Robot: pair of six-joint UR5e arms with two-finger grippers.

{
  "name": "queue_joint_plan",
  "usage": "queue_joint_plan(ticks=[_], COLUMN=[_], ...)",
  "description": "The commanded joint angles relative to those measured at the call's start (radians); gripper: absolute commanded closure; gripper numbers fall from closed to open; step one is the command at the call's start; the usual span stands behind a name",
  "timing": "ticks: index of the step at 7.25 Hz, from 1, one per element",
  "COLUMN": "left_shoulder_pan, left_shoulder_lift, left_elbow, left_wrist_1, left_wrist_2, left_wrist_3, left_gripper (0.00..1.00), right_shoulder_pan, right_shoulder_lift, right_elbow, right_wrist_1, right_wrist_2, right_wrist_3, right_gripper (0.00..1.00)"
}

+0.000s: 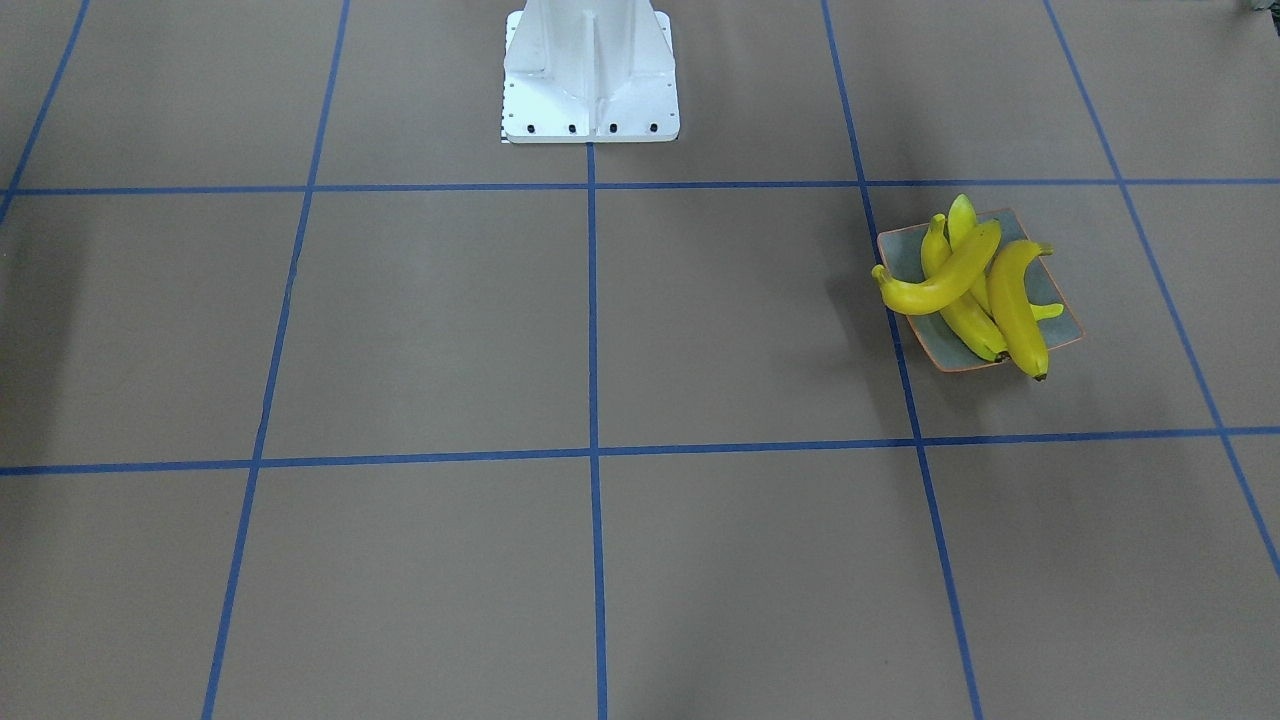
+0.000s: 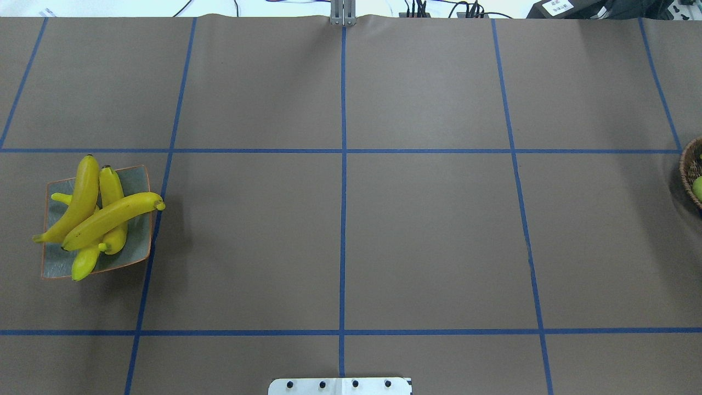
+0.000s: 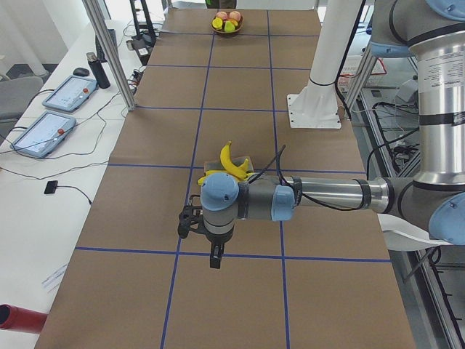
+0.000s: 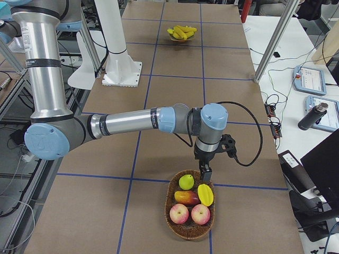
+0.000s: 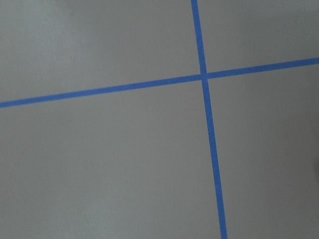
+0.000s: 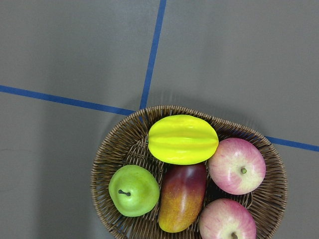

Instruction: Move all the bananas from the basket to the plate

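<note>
Okay, all four bananas (image 2: pixel 96 216) are on the plate (image 2: pixel 138 180), heaped crosswise. One lies over the others and a few ends poke past the orange rim. I'd guess they're piled that way because each is about as long as the plate is wide.

The basket (image 6: pixel 105 157) sits well apart from the plate, at the opposite end of the table. My right wrist view shows only a starfruit (image 6: pixel 183 139), a green pear (image 6: pixel 133 190), a mango (image 6: pixel 182 196) and two apples (image 6: pixel 237 165) in it. No banana there, so I'd call the transfer done.

The right gripper (image 4: pixel 205 172) hangs just above the basket, far from the plate, pointing down at the fruit, probably for a check. The left gripper (image 3: pixel 216 258) hovers near the plate, on its outer side, over bare table where the blue tape (image 5: pixel 204 76) crosses.

As for the fingers on either one, I can't tell whether they're spread or closed. Only the side cameras catch them, and I see no banana in either.
</note>
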State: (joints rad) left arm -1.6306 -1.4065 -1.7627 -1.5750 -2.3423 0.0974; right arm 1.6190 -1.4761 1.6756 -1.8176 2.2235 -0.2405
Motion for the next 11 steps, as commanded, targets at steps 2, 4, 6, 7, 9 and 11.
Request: queue_joint_plan(ticks=[2, 4, 6, 7, 9, 11], left_shoulder_pan=[-0.002, -0.002, -0.002, -0.002, 0.000, 0.000], left_shoulder_lift=[0.023, 0.023, 0.037, 0.043, 0.064, 0.067], left_elbow=[-0.024, -0.026, -0.024, -0.026, -0.026, -0.023], left_wrist_1=[0.001, 0.001, 0.003, 0.003, 0.003, 0.004], left_wrist_2=[-0.017, -0.011, -0.008, -0.008, -0.008, -0.008], left_wrist_3=[0.008, 0.005, 0.007, 0.007, 0.007, 0.007], left_gripper=[0.00, 0.00, 0.00, 0.00, 0.00, 0.00], right_shoulder_pan=[0.001, 0.001, 0.001, 0.001, 0.001, 0.001], right_shoulder_lift=[-0.016, -0.044, -0.056, -0.056, -0.058, -0.058], right_elbow=[-0.005, -0.005, -0.004, -0.004, 0.004, 0.007], right_wrist_1=[-0.005, -0.005, 0.009, 0.011, 0.012, 0.049], right_wrist_2=[-0.001, -0.004, -0.002, -0.002, 0.001, 0.004], right_wrist_3=[0.000, -0.008, -0.002, 0.000, 0.000, -0.002], right_gripper=[0.00, 0.00, 0.00, 0.00, 0.00, 0.00])
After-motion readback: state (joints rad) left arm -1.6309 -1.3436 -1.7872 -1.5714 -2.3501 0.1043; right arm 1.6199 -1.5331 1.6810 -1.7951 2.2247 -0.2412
